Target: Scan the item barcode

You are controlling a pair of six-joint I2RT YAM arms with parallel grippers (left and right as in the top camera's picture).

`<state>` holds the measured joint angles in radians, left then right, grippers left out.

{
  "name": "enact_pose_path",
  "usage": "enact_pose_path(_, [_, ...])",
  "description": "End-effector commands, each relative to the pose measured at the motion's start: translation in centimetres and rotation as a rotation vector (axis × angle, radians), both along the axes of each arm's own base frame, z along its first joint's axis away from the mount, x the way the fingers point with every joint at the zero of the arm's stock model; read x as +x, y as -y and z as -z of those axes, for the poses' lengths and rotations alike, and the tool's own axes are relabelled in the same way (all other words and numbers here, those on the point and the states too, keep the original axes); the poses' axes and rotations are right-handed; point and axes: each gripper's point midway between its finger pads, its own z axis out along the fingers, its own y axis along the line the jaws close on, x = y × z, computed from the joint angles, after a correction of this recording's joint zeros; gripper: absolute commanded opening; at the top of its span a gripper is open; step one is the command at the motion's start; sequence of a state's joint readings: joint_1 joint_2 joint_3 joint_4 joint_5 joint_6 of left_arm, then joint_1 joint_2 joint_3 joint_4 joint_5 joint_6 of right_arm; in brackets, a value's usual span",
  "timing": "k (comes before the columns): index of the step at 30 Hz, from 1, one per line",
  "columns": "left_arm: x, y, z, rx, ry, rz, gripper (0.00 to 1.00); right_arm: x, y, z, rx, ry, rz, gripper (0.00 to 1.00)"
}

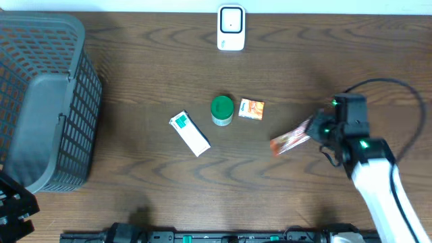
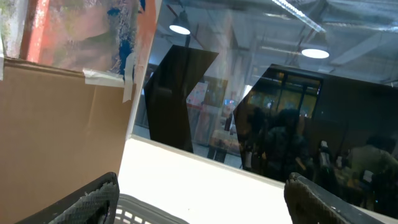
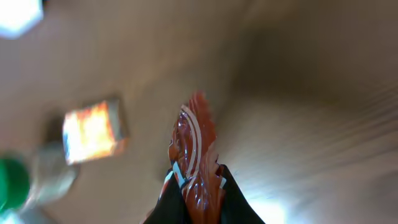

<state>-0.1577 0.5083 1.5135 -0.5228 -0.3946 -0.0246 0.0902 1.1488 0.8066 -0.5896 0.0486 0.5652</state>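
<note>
Now right tool [image 3: 199,198] tight around sachet [image 3: 194,140]

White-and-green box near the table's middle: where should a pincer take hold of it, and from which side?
Probably across its two long edges, near the middle of the white-and-green box, coming straight down. It lies flat and slanted on the table, so the grip would need turning to match. The green-lidded jar stands apart, leaving room.
</note>
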Motion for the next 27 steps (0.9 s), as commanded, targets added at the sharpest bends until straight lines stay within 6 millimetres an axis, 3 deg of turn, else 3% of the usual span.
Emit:
enact_pose_path(1, [0.0, 0.0, 0.0, 0.012, 0.003, -0.005, 0.85, -0.4, 6.4, -4.8, -0.445, 0.114, 0.161, 0.01])
enact_pose_path(3, [0.1, 0.0, 0.1, 0.012, 0.001, -0.005, 0.85, -0.5, 7.1, -6.3, -0.553, 0.146, 0.196, 0.01])
enact_pose_path(8, [0.2, 0.1, 0.1, 0.012, 0.003, -0.005, 0.85, 1.2, 6.7, -7.8, -0.814, 0.174, 0.194, 0.02])
enact_pose_path(12, [0.1, 0.0, -0.1, 0.011, 0.012, -0.006, 0.85, 2.8, 4.9, -7.4, -1.086, 0.119, 0.129, 0.01])
enact_pose_path(14, [0.0, -0.2, -0.2, 0.006, 0.014, -0.016, 0.85, 3.5, 2.8, -6.3, -1.207, 0.073, 0.034, 0.02])
enact_pose_path(19, [-0.2, -0.8, -0.1, -0.009, 0.015, -0.051, 0.85, 3.3, -6.4, -0.5, -1.336, 0.051, -0.345, 0.01])
enact_pose_path(23, [-0.2, -0.8, -0.1, -0.009, 0.015, -0.050, 0.85, 0.8, -14.1, 3.3, -1.339, 0.119, -0.626, 0.07])
enact_pose_path(24, [-0.2, -0.8, -0.1, -0.009, 0.015, -0.051, 0.85, 0.0, -15.7, 4.2, -1.325, 0.131, -0.696, 0.13])
enact_pose_path(25, [-0.2, -0.8, -0.1, -0.009, 0.015, -0.051, 0.85, -1.1, -17.5, 5.1, -1.304, 0.147, -0.773, 0.27])
enact_pose_path(26, [-0.2, -0.8, -0.1, -0.009, 0.015, -0.051, 0.85, -2.1, -19.0, 5.9, -1.280, 0.163, -0.829, 0.48])
enact_pose_path(27, [-0.2, -0.8, -0.1, -0.009, 0.015, -0.051, 0.85, -3.1, -20.4, 6.5, -1.253, 0.181, -0.882, 0.56])
